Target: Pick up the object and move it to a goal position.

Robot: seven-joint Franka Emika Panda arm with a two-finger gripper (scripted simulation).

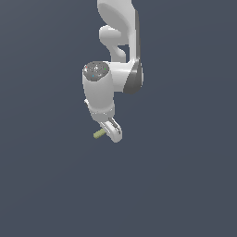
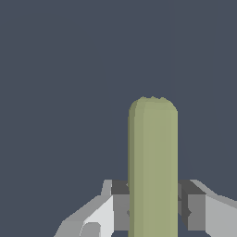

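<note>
In the exterior view, the white arm [image 1: 113, 74] reaches down from the top of the picture, and its pincer [image 1: 111, 131] is at the lowest point. The stick [image 1: 98, 134], thin and pale olive-yellow, comes out of the pincer toward the exterior view's left. The background is a plain dark blue-grey, and no edge of a desk or any goal mark can be seen, so it is not possible to tell if the stick is lifted or lies on a surface.

In the wrist view, the stick [image 2: 152, 162] stands between the two fingers [image 2: 119, 210] of the pincer [image 2: 152, 208], and there is a gap between it and the right pad. The pincer is open around the stick and does not hold it firmly yet, it seems.

The step in hand is probably the grasping: the fingers are around the stick but have yet to close on it. The next move calls for closing the fingers on the stick, then a steady transport to the goal position, with the grip unchanged, because a thin round stick can slip or turn between the pads.
</note>
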